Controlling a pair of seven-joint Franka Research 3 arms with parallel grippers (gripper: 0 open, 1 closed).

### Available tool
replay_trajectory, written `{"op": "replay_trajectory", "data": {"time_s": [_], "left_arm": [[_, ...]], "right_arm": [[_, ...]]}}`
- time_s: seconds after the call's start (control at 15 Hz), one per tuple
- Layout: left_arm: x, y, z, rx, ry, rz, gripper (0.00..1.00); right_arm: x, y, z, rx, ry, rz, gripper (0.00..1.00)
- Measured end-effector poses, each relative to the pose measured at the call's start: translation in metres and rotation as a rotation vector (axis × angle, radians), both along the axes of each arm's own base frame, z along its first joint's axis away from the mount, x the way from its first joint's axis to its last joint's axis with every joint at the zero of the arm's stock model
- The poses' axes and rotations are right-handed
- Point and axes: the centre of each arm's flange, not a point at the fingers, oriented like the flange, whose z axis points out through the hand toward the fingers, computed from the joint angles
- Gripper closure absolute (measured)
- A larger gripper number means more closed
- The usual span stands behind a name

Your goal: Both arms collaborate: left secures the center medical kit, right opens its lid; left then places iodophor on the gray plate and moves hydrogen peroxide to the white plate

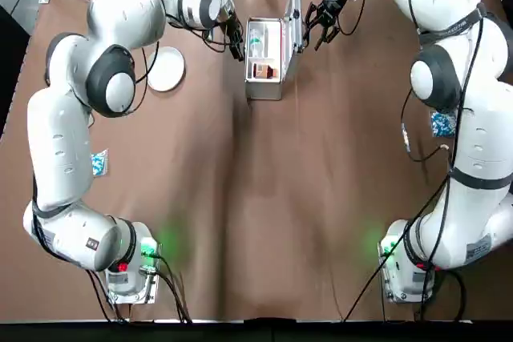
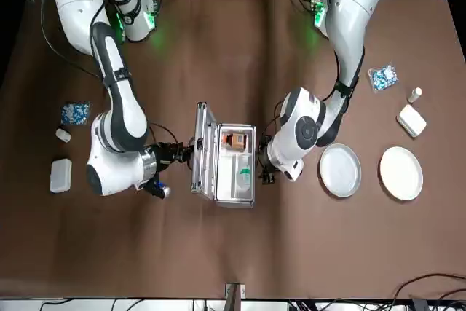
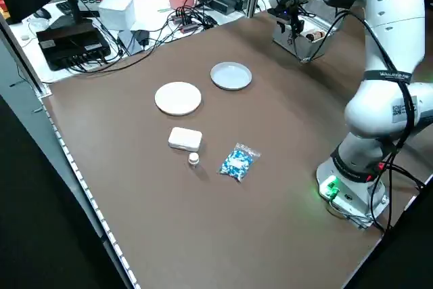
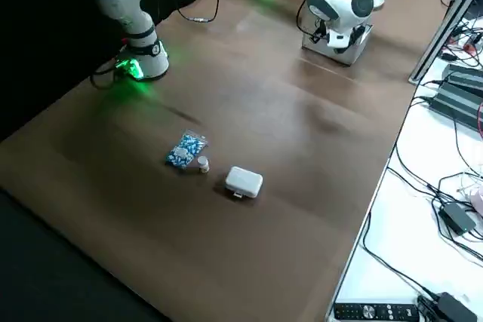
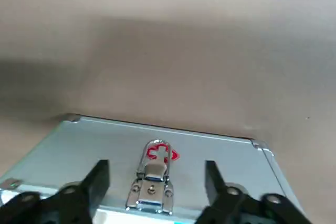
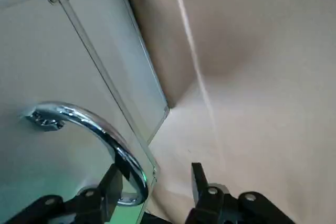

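Observation:
The medical kit (image 2: 233, 187) stands mid-table, open, with its lid (image 2: 199, 154) upright on the right arm's side. Inside lie the brown iodophor (image 2: 234, 140) and the hydrogen peroxide (image 2: 244, 175) with its teal mark. My left gripper (image 5: 156, 182) is open, its fingers either side of the kit's latch, close to it. My right gripper (image 6: 156, 182) is open behind the lid (image 6: 63, 77), with the end of the curved handle (image 6: 89, 124) between its fingers. The gray plate (image 2: 340, 170) and the white plate (image 2: 401, 173) lie beyond the left gripper.
A small white case (image 3: 185, 139), a vial (image 3: 193, 160) and a blue packet (image 3: 237, 162) lie on the left side of the table. Another case (image 4: 243, 182) and packet (image 4: 185, 150) lie on the right side. Cables and boxes (image 3: 74, 38) crowd the bench past the far edge.

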Motion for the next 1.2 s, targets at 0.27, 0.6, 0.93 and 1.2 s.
{"op": "replay_trajectory", "data": {"time_s": [0.27, 0.6, 0.93, 1.2], "left_arm": [[0.002, 0.007, 0.030, 0.018, 0.039, -0.010, 0.00], [0.005, 0.009, 0.068, 0.031, 0.085, 0.015, 0.00], [-0.007, -0.018, 0.080, 0.025, 0.102, 0.077, 0.00], [-0.027, -0.053, 0.087, 0.025, 0.088, 0.031, 0.00]], "right_arm": [[0.001, -0.003, 0.000, -0.001, 0.000, -0.004, 0.39], [0.002, -0.006, 0.001, 0.001, 0.005, -0.003, 0.37], [-0.001, -0.018, 0.014, 0.016, 0.054, 0.026, 0.31], [0.004, -0.055, 0.056, 0.019, 0.054, 0.036, 0.29]]}}
